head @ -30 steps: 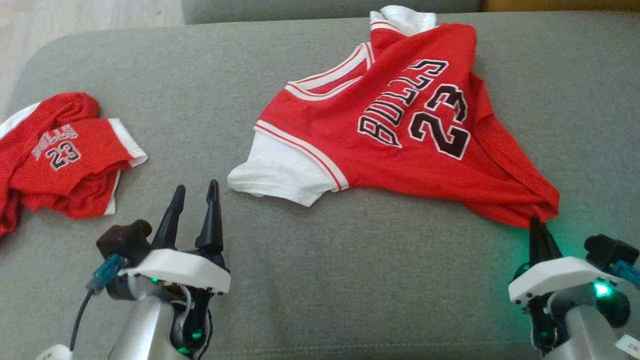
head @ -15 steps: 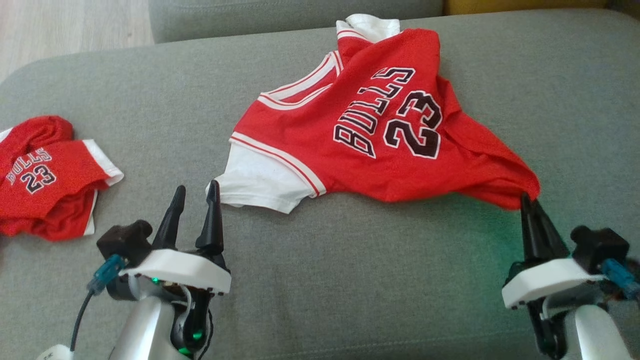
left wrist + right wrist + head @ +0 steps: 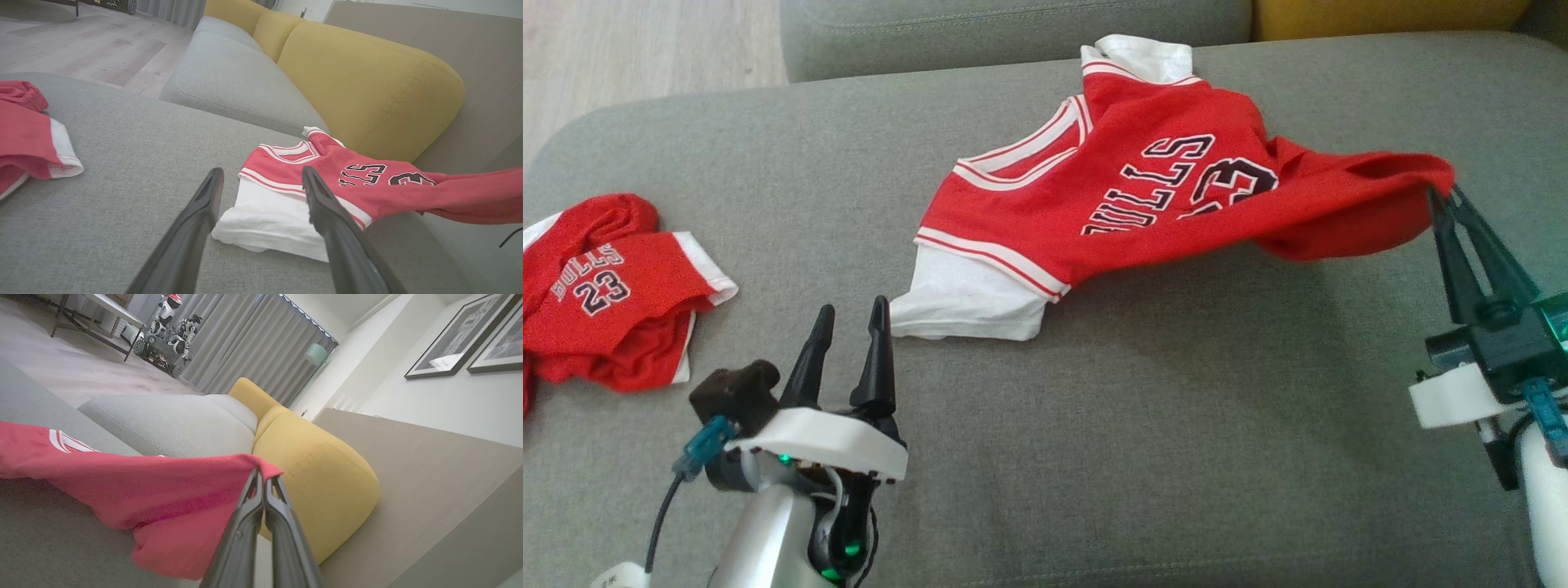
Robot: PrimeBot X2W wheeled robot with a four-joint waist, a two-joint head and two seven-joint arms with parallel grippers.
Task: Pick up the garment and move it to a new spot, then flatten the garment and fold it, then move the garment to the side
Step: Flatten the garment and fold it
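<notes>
The red jersey [image 3: 1143,188] lies across the middle of the grey seat [image 3: 1094,425] with its white sleeve [image 3: 968,298] flat on it. The right jaws, closed on a corner of the jersey, hold that corner up off the seat near its right edge. The left jaws stand open and empty over the seat's near left, beside the sleeve; a second jersey [image 3: 596,286] sits crumpled at the seat's left end.

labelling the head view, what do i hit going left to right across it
second red garment at the left edge → left gripper, open → red jersey → right gripper, shut on the jersey's corner
</notes>
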